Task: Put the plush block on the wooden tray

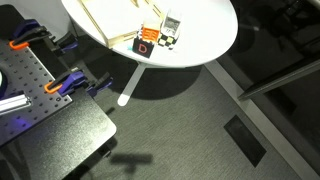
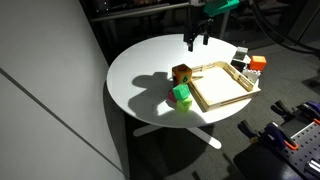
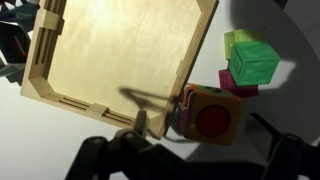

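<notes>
Plush block (image 2: pixel 181 74), orange, stands on the round white table (image 2: pixel 140 70) outside the wooden tray (image 2: pixel 222 85), just beside one of its corners. In the wrist view the plush block (image 3: pixel 210 115) shows a red disc on its upper face and lies close against the outer edge of the wooden tray (image 3: pixel 120 50), whose pale floor is bare. Green cube (image 2: pixel 183 95) sits on magenta and lime blocks just beside the plush block; in the wrist view a magenta patch shows under the green cube (image 3: pixel 250 60). Gripper (image 2: pixel 197 40) hangs in the air above the table, well apart from the block, jaws spread wide and holding nothing; its dark fingers (image 3: pixel 98 158) frame the wrist view's lower edge. Red-orange cube rests on other blocks near the table rim.
</notes>
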Available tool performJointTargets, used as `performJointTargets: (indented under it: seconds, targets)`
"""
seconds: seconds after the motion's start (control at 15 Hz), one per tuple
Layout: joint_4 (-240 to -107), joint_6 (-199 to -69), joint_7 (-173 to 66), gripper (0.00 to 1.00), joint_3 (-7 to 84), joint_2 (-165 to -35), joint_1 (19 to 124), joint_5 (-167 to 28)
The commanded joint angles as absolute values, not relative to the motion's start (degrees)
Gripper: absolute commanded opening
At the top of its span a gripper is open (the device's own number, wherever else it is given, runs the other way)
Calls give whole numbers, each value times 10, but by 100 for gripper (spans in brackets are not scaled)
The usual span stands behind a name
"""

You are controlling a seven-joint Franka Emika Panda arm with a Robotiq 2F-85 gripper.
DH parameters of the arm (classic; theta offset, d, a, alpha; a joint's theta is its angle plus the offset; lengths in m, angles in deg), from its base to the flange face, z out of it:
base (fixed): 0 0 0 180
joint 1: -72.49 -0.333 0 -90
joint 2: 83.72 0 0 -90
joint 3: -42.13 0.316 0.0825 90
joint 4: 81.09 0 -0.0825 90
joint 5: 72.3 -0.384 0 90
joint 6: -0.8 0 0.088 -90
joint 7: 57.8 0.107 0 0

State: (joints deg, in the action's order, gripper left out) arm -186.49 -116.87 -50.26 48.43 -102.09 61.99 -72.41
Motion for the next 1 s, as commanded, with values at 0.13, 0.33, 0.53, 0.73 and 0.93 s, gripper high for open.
performJointTargets:
  seconds: [0.13,0.33,0.53,0.73,0.93]
  targets:
    - [-1818,-1170,-498,100,483,-1062,616,-712]
    - [-1798,-1169,-497,100,484,-1084,611,-710]
    - [-1780,-1168,-495,100,484,-1105,604,-708]
    - [-1766,-1169,-491,100,483,-1125,594,-703]
    - [-1757,-1171,-483,100,480,-1141,583,-694]
